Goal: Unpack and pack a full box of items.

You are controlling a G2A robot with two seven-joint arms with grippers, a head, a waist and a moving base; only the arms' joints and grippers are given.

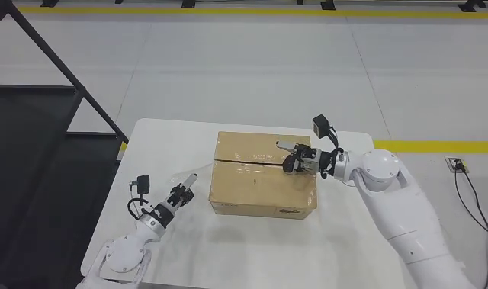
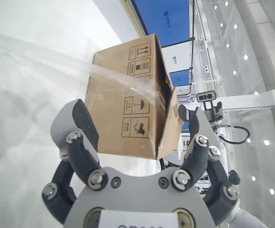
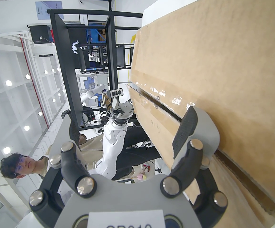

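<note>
Right now I see the cardboard box [image 1: 263, 184] in the middle of the white surface [image 1: 229, 243], top flaps folded down, with the seam [image 1: 248, 162] running across between them. My right end effector [image 1: 288, 156] hangs over the box top near its right end, spread wide and holding nothing. One finger pad [image 3: 186, 129] sits at the seam, though I cannot tell whether it presses on the cardboard. My left end effector [image 1: 187, 188] is raised in the air to the box's left, apart from it, likewise wide and empty.
</note>
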